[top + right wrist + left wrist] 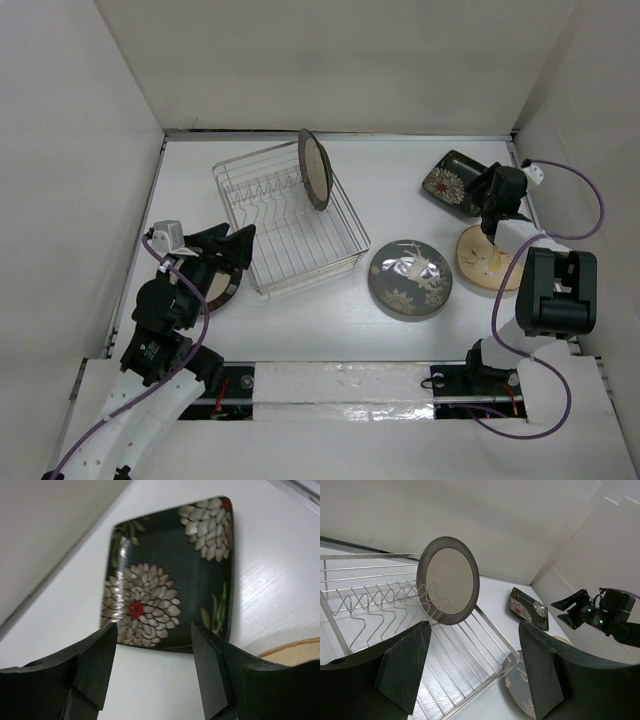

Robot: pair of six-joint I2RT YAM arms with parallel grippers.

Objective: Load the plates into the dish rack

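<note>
The silver wire dish rack (310,272) stands left of centre. The dark-rimmed tan-centred plate (314,168) stands upright in its far right end, and it also shows in the left wrist view (449,580). The grey floral plate (411,278) lies flat right of the rack. The dark square plate (452,182) lies at the far right. My right gripper (480,197) is open just short of its near edge (165,580). The tan plate (485,262) lies under my right arm. My left gripper (240,245) is open and empty over the striped-rim cream plate (222,287), beside the rack's left end.
White walls close in the table on the left, back and right. The rack's rim (495,630) lies between my left fingers in the left wrist view, with the grey floral plate (520,687) beyond it. The tan plate's edge (295,652) shows beside my right finger.
</note>
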